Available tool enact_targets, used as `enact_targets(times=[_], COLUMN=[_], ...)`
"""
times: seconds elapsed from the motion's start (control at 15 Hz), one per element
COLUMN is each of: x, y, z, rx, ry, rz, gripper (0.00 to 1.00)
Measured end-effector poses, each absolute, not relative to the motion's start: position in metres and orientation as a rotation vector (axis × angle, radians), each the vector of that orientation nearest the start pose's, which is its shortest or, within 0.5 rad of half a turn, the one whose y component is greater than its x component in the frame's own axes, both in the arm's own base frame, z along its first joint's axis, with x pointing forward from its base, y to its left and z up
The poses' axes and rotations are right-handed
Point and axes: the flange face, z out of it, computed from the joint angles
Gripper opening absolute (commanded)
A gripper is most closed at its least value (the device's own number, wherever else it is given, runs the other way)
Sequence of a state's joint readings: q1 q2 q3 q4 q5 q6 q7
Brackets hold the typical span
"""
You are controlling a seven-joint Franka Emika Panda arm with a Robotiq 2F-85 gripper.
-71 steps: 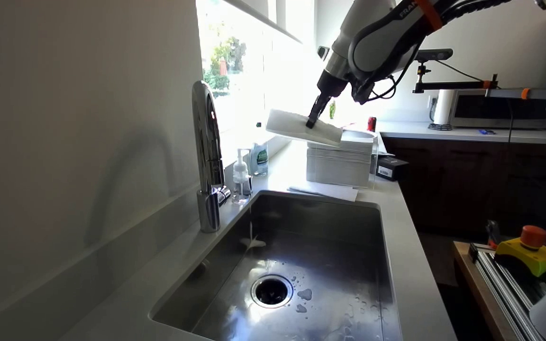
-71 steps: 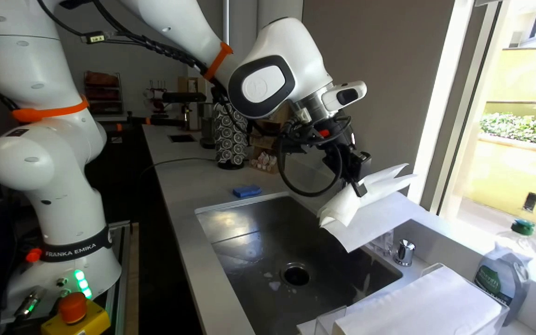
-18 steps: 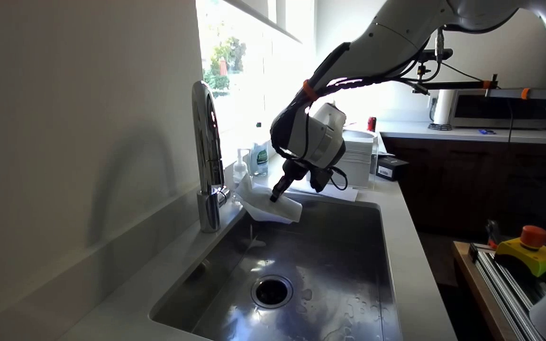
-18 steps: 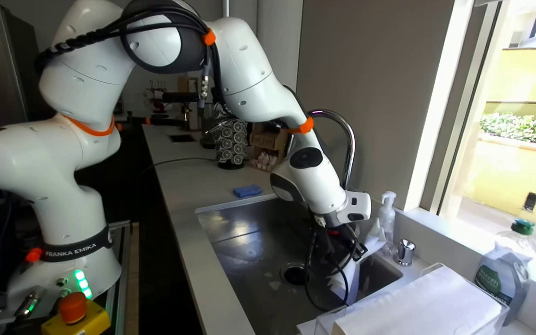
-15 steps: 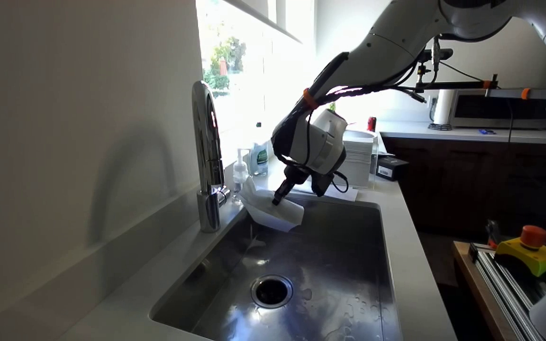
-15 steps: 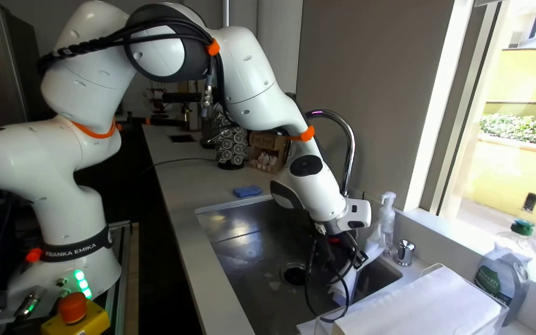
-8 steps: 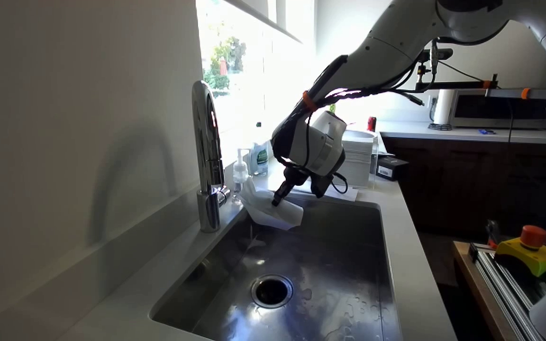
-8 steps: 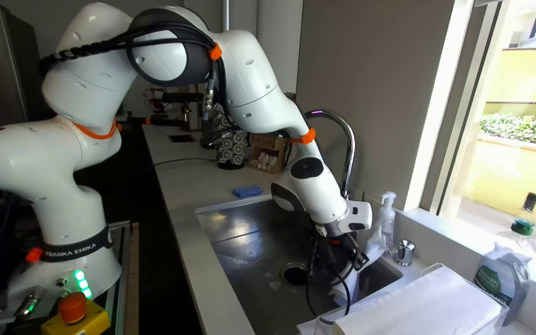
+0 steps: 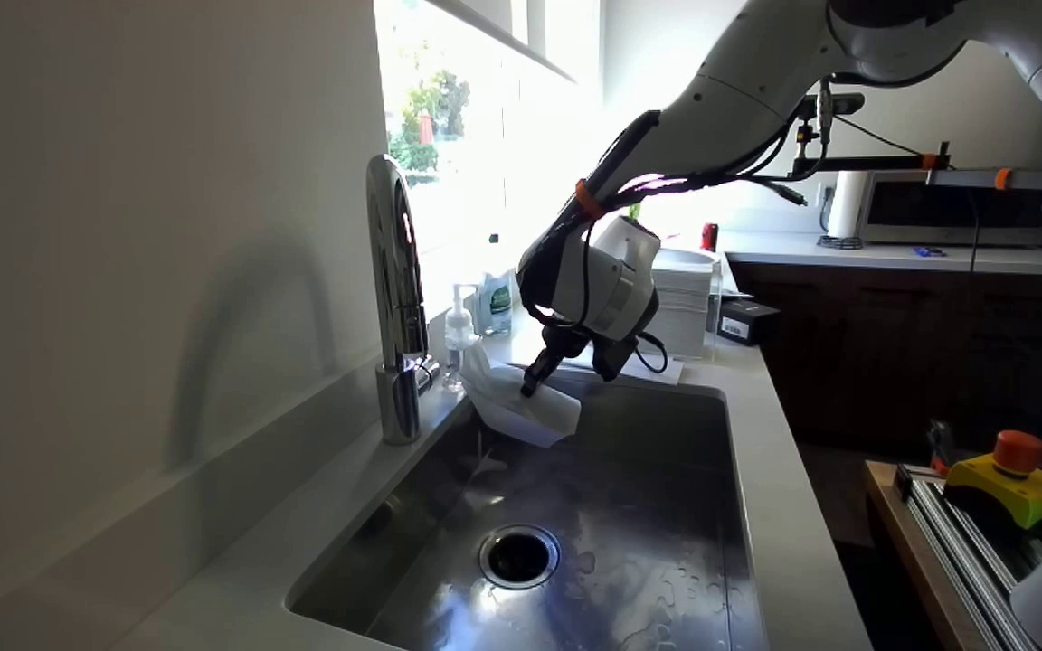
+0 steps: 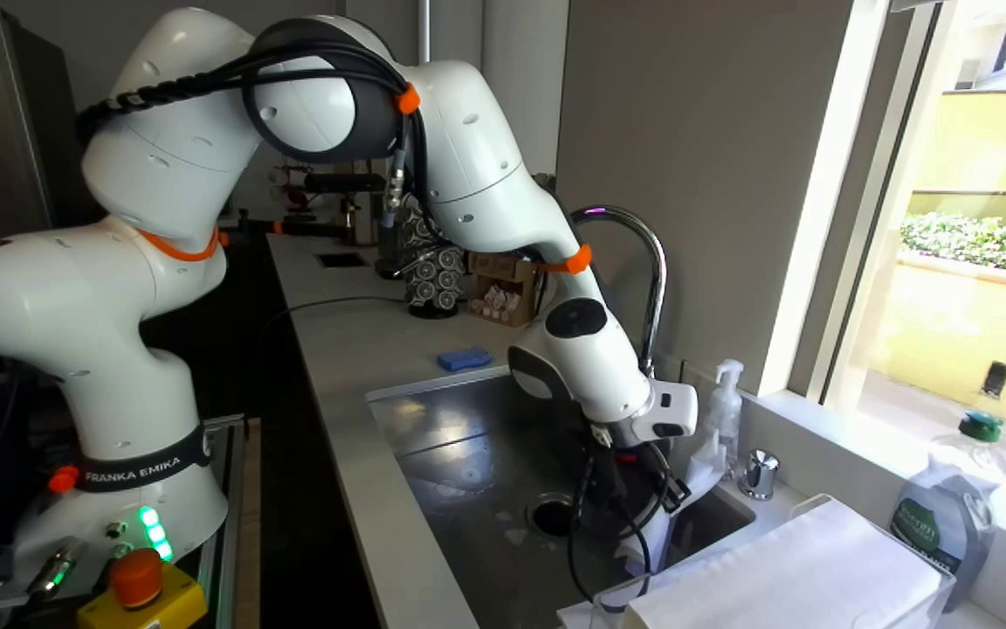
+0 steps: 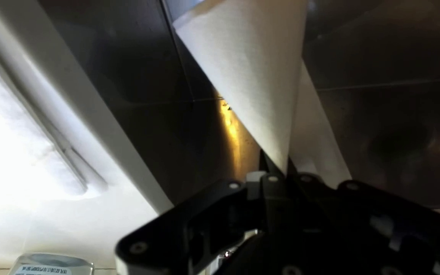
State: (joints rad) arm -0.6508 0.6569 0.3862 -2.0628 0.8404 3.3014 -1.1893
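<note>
Black two-finger gripper (image 11: 278,166) clenched on a folded white paper sheet (image 9: 525,418), sheet narrowing to a point at the grip in wrist view. Sheet is mostly over the rectangular stainless-steel sink (image 9: 639,497), at the corner by the transparent plastic pump bottle (image 10: 727,406); contact with that bottle unclear. Sink contains wet spots (image 9: 586,562) near the round dark drain (image 9: 519,556). Clear plastic holder (image 9: 715,316) on the white counter (image 9: 788,506) is packed with a thick stack of folded white paper (image 10: 791,577). Green-capped see-through bottle (image 10: 944,515) upright, fill level unclear. Brown open-front box (image 10: 496,265) holds small pale pieces (image 10: 496,303), type unclear.
</note>
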Motion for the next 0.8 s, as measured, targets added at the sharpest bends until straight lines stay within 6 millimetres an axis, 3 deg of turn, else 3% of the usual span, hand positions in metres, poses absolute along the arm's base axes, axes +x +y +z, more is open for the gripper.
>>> enact_targets(times=[0.8], x=[0.57], y=[-0.231], z=[0.138], rx=[-3.161], ry=[0.314], rz=[-0.848], gripper=[0.0])
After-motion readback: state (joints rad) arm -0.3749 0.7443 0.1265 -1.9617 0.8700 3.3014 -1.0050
